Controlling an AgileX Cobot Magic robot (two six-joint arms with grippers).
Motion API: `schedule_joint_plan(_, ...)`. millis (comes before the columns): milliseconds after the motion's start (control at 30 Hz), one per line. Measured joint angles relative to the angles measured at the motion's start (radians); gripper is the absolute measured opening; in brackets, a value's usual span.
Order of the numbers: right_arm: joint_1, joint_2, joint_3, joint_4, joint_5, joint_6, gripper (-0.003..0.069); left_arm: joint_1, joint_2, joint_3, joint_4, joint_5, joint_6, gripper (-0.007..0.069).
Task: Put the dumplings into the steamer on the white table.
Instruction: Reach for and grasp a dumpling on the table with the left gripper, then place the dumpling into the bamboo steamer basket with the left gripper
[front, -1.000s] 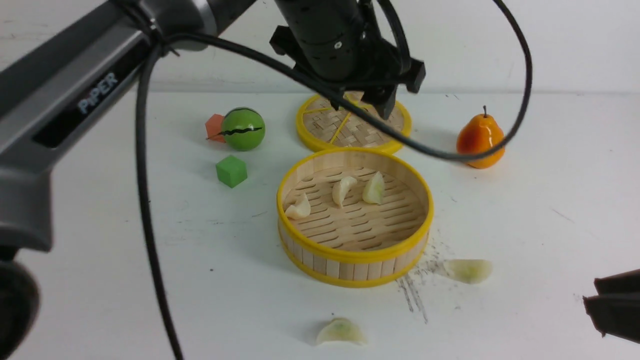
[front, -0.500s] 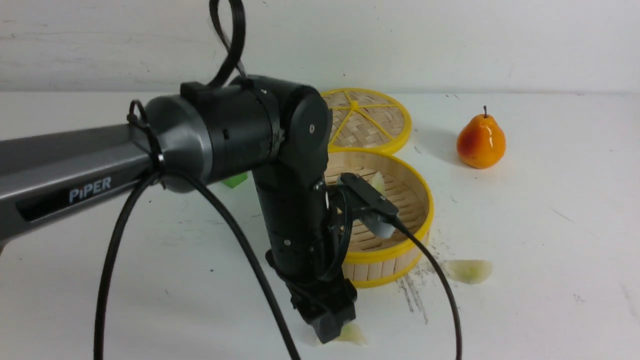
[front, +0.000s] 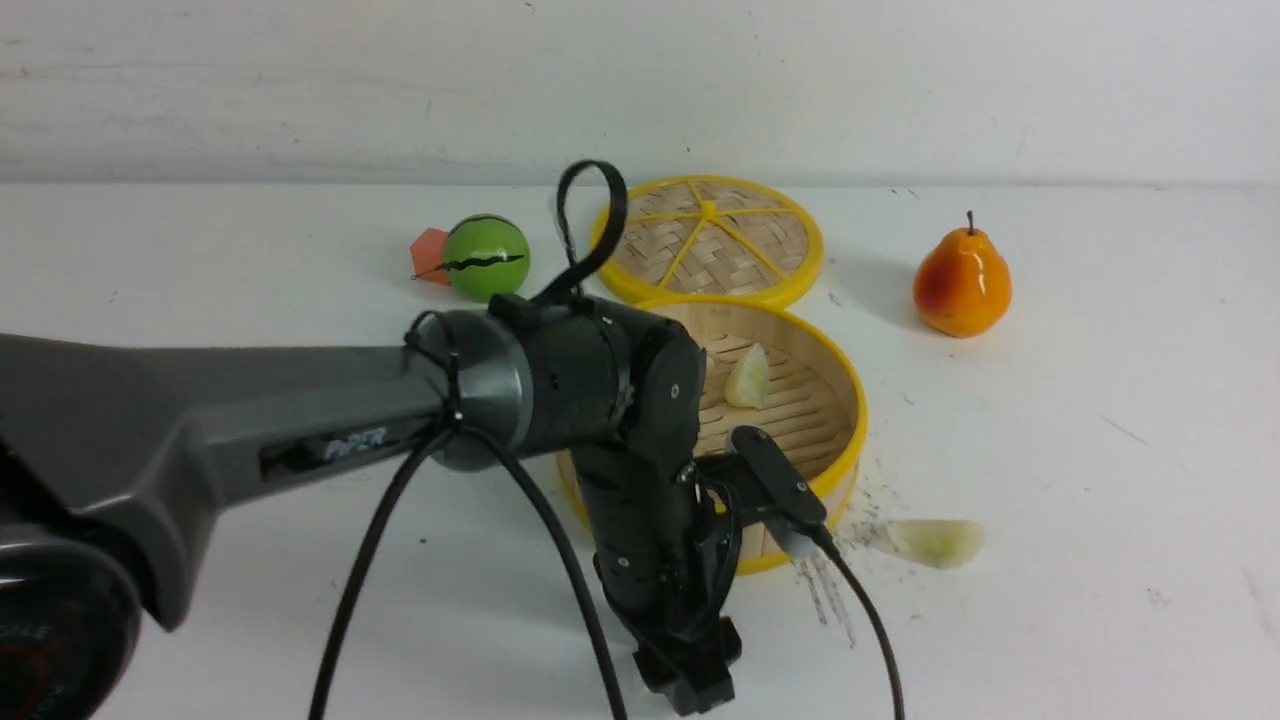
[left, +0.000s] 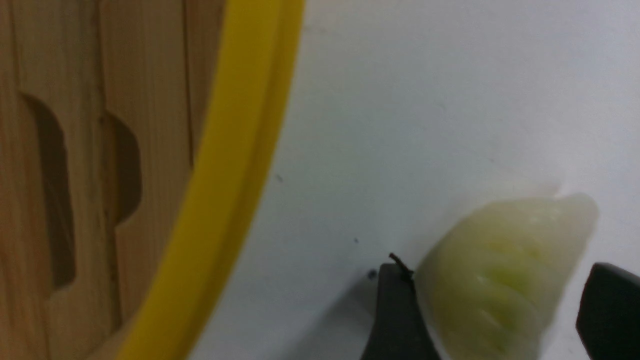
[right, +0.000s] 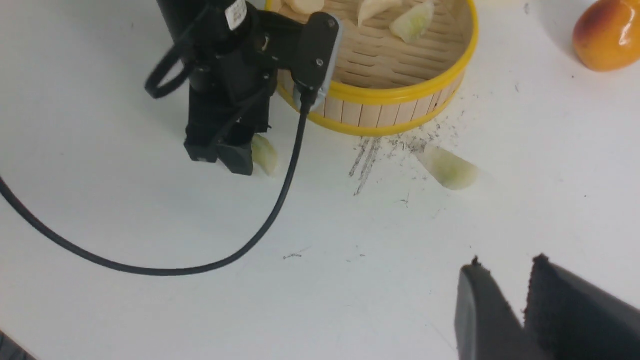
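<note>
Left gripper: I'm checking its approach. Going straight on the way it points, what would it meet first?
Probably the pale, green-tinged crescent dumpling lying between the left gripper's open jaws, then the white table just beneath it.

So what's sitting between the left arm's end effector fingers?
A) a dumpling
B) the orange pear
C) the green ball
A: a pale dumpling sits between the open fingers of the left end effector, on the white table beside the steamer.

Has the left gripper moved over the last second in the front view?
Yes. The left gripper went from above the lid, behind the steamer, down to the table in front of the steamer, around a dumpling.
</note>
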Motion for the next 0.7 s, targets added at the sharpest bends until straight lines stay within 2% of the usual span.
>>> schedule_joint_plan(67,0.000,0.000,0.000,-0.004,0.000,0.000,0.0151,-0.008,0.001,0.000,0.023,-0.031,-0.027,0.0407)
schedule_joint_plan(100,0.000,0.000,0.000,-0.006,0.000,0.000,0.0155,-0.017,0.002,0.000,0.050,-0.056,-0.059,0.0349)
schedule_joint_plan(133,0.000,0.000,0.000,-0.006,0.000,0.000,0.0155,-0.022,0.002,0.000,0.064,-0.060,-0.075,0.0330)
schedule_joint_plan(167,0.000,0.000,0.000,-0.006,0.000,0.000,0.0157,-0.033,0.002,0.000,0.094,-0.064,-0.104,0.0253)
schedule_joint_plan(233,0.000,0.000,0.000,-0.009,0.000,0.000,0.0158,-0.047,0.002,-0.007,0.136,-0.053,-0.143,0.0188)
schedule_joint_plan(367,0.000,0.000,0.023,-0.013,-0.021,0.000,0.0159,-0.069,0.002,-0.060,0.210,0.037,-0.236,0.0198)
schedule_joint_plan(467,0.000,-0.001,0.060,-0.014,-0.043,0.000,0.0161,-0.068,-0.004,-0.200,0.238,0.142,-0.385,0.0198)
schedule_joint_plan(567,0.000,-0.001,0.082,-0.014,-0.064,0.000,0.0165,-0.036,-0.005,-0.363,0.237,0.201,-0.526,0.0198)
schedule_joint_plan(700,0.000,-0.001,0.096,-0.014,-0.084,0.000,0.0167,0.022,0.006,-0.502,0.216,0.228,-0.641,0.0198)
